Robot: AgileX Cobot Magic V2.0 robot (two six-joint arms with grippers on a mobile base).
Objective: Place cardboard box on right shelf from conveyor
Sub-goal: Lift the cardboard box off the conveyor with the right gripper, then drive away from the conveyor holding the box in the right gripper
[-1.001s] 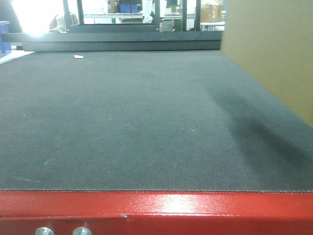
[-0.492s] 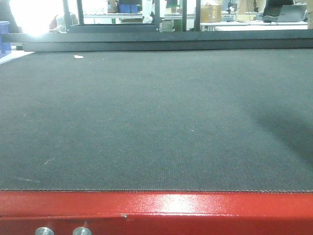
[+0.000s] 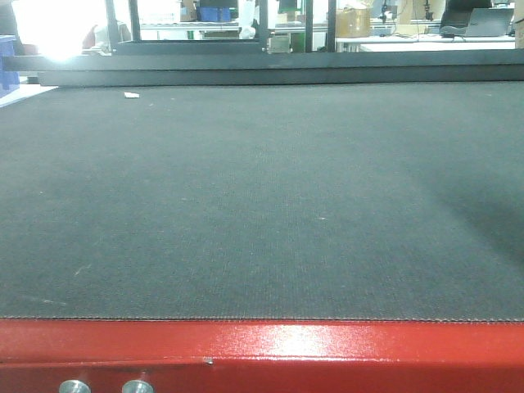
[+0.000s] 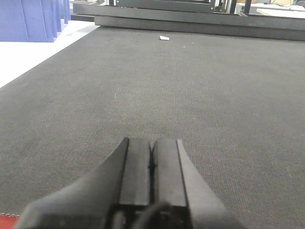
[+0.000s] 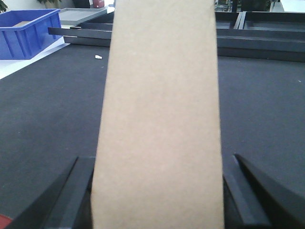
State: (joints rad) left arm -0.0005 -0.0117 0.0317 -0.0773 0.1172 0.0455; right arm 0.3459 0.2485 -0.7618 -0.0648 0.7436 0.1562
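Both ends of cardboard box [image 5: 162, 119] cut off, R fingers [image 5: 248, 195] clamping it; L fingers [image 4: 138, 174] together.

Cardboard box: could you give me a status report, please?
Right claw shut on cardboard box. Left claw shut, empty, over belt. Only a white scrap on belt.

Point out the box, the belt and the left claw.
box [image 5: 159, 119]: right wrist view, middle of its tan face.
belt [image 3: 246, 205]: front view, bare middle of the dark surface.
left claw [image 4: 151, 143]: left wrist view, seam between its closed fingertips.
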